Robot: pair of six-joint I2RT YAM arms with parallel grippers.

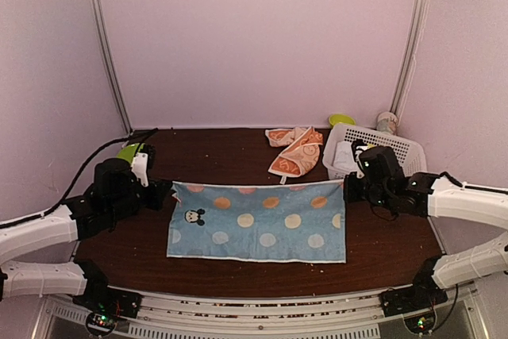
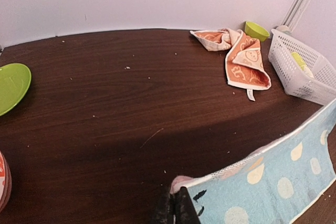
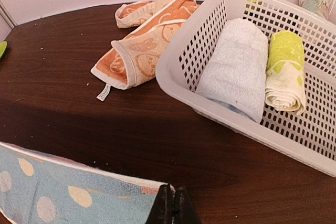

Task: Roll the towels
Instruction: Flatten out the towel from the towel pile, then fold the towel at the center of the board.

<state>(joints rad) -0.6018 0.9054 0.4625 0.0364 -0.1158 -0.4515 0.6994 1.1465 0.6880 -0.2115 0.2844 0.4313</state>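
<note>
Blue towel (image 3: 47, 203) only partly in wrist views

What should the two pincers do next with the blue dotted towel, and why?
Probably lower it, lay it flat on the table and let go, before any rolling: the blue towel is held up with its far edge stretched out, and the left pincer and right pincer each pinch a far corner.

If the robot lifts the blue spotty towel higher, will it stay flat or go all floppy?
Probably floppy: the blue towel is thin cloth, and its far edge curves softly between the corners pinched by the left pincer and the right pincer. It is probably light too, since two small corner pinches seem enough to hold that edge up.
</note>
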